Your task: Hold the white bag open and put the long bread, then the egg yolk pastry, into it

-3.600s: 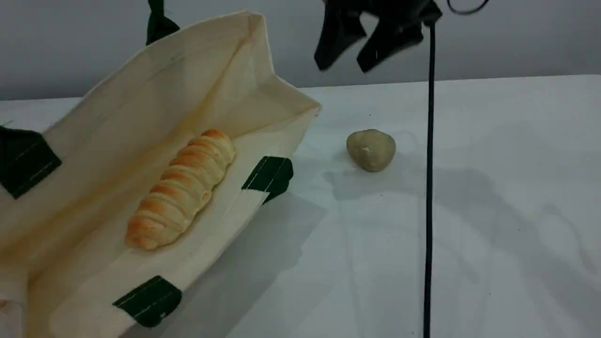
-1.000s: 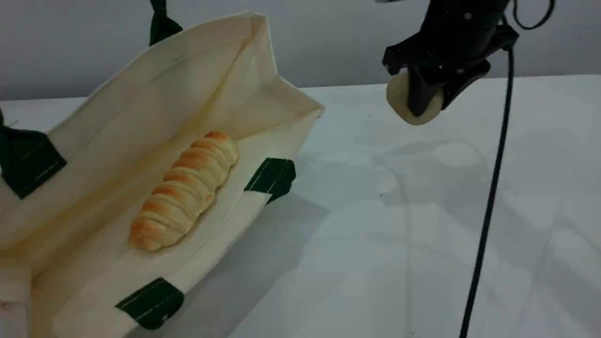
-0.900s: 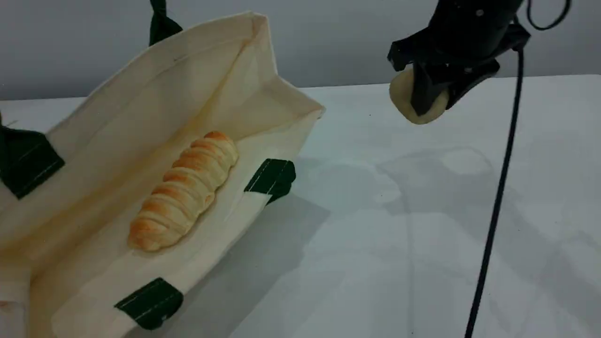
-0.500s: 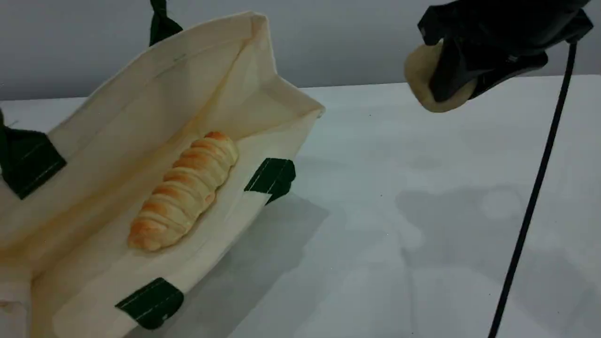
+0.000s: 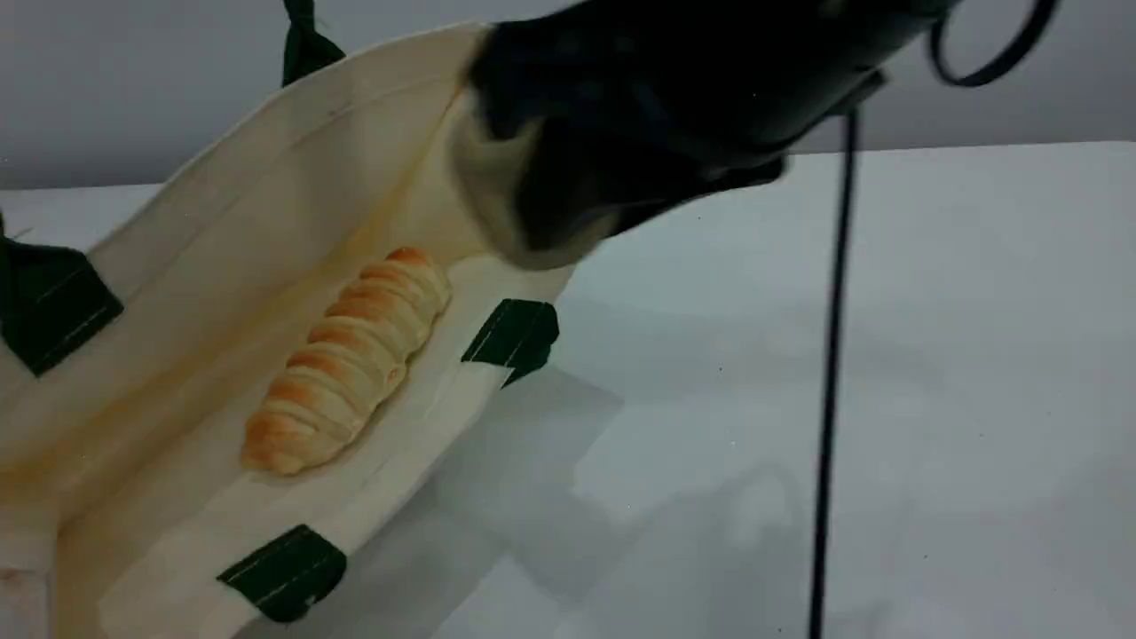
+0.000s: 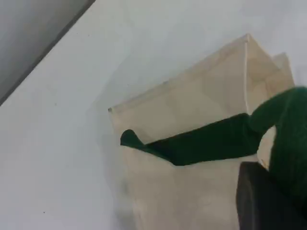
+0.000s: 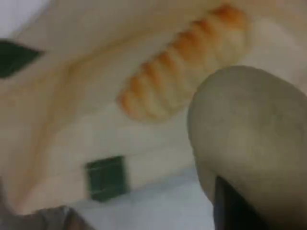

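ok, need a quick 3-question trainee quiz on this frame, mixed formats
1. True or false: the long bread lies inside the white bag.
2. What does the right gripper hold? A) egg yolk pastry B) long bread C) nothing
3. Fill in: the left gripper is shut on the bag's dark green ____.

Key:
1. True.
2. A: the egg yolk pastry, above the bag's open end in the scene view.
3. strap handle.

Lab-like bare white table (image 5: pixel 932 355), grey wall (image 5: pixel 133 80)
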Motion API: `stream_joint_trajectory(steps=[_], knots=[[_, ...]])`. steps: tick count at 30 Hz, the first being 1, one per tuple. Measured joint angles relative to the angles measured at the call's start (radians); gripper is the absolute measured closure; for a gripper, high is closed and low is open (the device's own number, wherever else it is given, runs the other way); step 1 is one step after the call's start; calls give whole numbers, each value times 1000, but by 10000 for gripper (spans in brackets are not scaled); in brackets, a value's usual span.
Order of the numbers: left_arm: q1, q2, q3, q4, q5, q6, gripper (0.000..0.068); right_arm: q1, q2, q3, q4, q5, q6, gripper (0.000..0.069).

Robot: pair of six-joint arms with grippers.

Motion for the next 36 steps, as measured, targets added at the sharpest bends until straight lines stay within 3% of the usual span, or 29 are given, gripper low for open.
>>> stream_joint_trajectory(steps=[6, 17, 32, 34, 36], knots=[[0, 0, 0, 0, 0, 0, 611, 114, 26, -1, 26, -96, 0, 460], [0, 0, 0, 0, 0, 0, 611, 118, 234, -26, 112, -307, 0, 463], [0, 0, 0, -3, 0, 0, 611, 127, 428, -295, 109, -127, -10, 464], [0, 0, 0, -3, 0, 0, 611, 127, 430, -322, 109, -109, -10, 443], [0, 0, 0, -3, 0, 0, 611, 127, 431, -343, 109, -74, -10, 381]])
